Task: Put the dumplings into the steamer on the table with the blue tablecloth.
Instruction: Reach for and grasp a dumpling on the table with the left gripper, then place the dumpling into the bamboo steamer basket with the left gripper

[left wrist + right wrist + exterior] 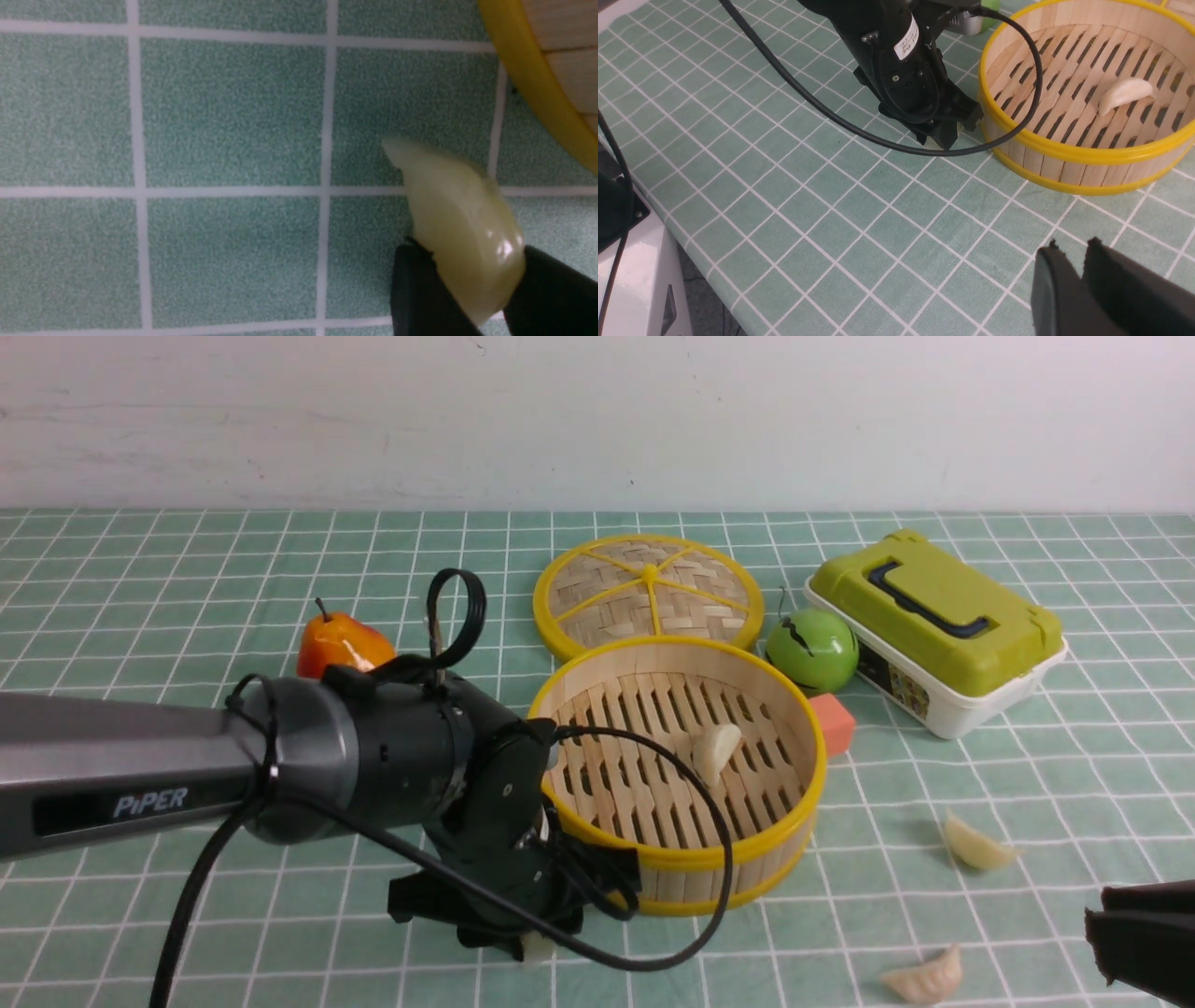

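The left gripper [518, 933] stood low over the table [187, 579] toward its near edge, just beside the steamer [775, 833]. Its jaws were clamped on one end of a dumpling [460, 224], and the other end stuck out free. Whether the dumpling had left the cloth could not be told. So shallow a hold on a glossy thing looked liable to slip. The lift therefore wanted to be slow and straight up, clearing the yellow rim before any sideways move. The release wanted to be low over the slats, clear of the dumpling inside [715, 751]. The cable [644, 739] draped across the rim needed watching. The right gripper [1073, 249] hung by the near right corner, jaws almost together and empty, near a loose dumpling [976, 845] and a last dumpling [924, 978].
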Controlling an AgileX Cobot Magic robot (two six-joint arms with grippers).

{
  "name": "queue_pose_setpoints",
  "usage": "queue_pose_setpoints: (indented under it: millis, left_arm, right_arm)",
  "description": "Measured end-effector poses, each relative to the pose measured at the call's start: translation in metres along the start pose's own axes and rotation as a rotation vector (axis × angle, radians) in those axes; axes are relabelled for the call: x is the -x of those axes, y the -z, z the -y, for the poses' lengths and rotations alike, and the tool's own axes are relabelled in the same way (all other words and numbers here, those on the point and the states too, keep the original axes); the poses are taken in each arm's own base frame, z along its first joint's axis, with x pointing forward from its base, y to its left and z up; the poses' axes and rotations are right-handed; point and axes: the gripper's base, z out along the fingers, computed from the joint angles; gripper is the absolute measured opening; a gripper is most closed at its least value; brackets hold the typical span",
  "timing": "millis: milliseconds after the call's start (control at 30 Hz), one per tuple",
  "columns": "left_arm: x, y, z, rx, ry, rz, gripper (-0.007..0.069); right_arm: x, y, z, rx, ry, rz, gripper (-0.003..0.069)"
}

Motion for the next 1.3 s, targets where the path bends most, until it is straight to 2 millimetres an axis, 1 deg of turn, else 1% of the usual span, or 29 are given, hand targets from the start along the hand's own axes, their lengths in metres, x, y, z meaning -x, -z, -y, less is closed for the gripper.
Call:
queue_pose_setpoints:
  millis: [200,267,333,367,400,500,533,567,633,667,700,733,800,833,900,1000,1133,1167,1233,1300]
  left_arm:
    - [0.000,0.001,-0.001,0.016,-0.034,0.000,0.0222]
    - [-0.001,0.004,-0.003,0.036,-0.066,-0.015,0.0222]
    - [0.000,0.014,-0.004,0.047,-0.108,-0.018,0.0222]
    - [0.001,0.021,-0.003,0.048,-0.126,-0.015,0.0222]
    - [0.004,0.032,-0.002,0.042,-0.148,-0.002,0.0222]
    - [0.020,0.081,0.009,-0.013,-0.200,0.082,0.0222]
    - [0.024,0.091,0.012,-0.023,-0.209,0.098,0.0222]
    - [0.030,0.106,0.016,-0.043,-0.225,0.130,0.0222]
    - [0.042,0.130,0.026,-0.084,-0.253,0.187,0.0222]
    - [0.044,0.133,0.028,-0.091,-0.263,0.195,0.0222]
    - [0.051,0.141,0.036,-0.111,-0.282,0.216,0.0222]
    - [0.059,0.143,0.042,-0.120,-0.296,0.223,0.0222]
    - [0.068,0.137,0.052,-0.124,-0.314,0.215,0.0222]
    - [0.072,0.130,0.056,-0.119,-0.322,0.205,0.0222]
    - [0.082,0.107,0.065,-0.097,-0.338,0.175,0.0222]
    - [0.093,0.066,0.074,-0.053,-0.352,0.137,0.0222]
    - [0.104,0.025,0.080,0.011,-0.380,0.126,0.0222]
    - [0.104,0.023,0.080,0.013,-0.380,0.126,0.0222]
    - [0.109,0.008,0.083,0.025,-0.375,0.123,0.0222]
    - [0.110,0.001,0.085,0.027,-0.373,0.121,0.0227]
  right_arm:
    - [0.000,0.000,0.000,0.000,0.000,0.000,0.0095]
    - [0.000,0.000,0.000,0.000,0.000,0.000,0.0097]
    - [0.000,0.000,0.000,0.000,0.000,0.000,0.0097]
    - [0.000,0.000,0.000,0.000,0.000,0.000,0.0097]
    - [0.000,0.000,0.000,0.000,0.000,0.000,0.0099]
    - [0.000,0.000,0.000,-0.001,0.000,0.002,0.0104]
    - [0.000,0.000,0.000,-0.003,0.000,0.005,0.0104]
    - [0.001,0.000,0.001,-0.006,0.000,0.010,0.0104]
    - [0.002,0.000,0.001,-0.014,0.000,0.023,0.0105]
    - [0.002,0.000,0.001,-0.015,0.000,0.025,0.0106]
    - [0.003,0.000,0.002,-0.020,0.000,0.034,0.0106]
    - [0.003,0.000,0.002,-0.022,0.000,0.038,0.0106]
    - [0.004,0.000,0.002,-0.023,0.000,0.039,0.0107]
    - [0.004,0.000,0.002,-0.023,0.000,0.039,0.0107]
    - [0.004,0.000,0.002,-0.023,0.000,0.039,0.0107]
    - [0.003,0.000,0.002,-0.018,0.000,0.031,0.0110]
    - [-0.002,0.000,-0.001,0.011,0.001,-0.021,0.0113]
    - [-0.002,0.000,-0.001,0.012,0.002,-0.026,0.0113]
    - [-0.006,0.000,-0.002,0.026,0.007,-0.071,0.0113]
    - [-0.009,0.000,-0.002,0.026,-0.006,-0.096,0.0114]
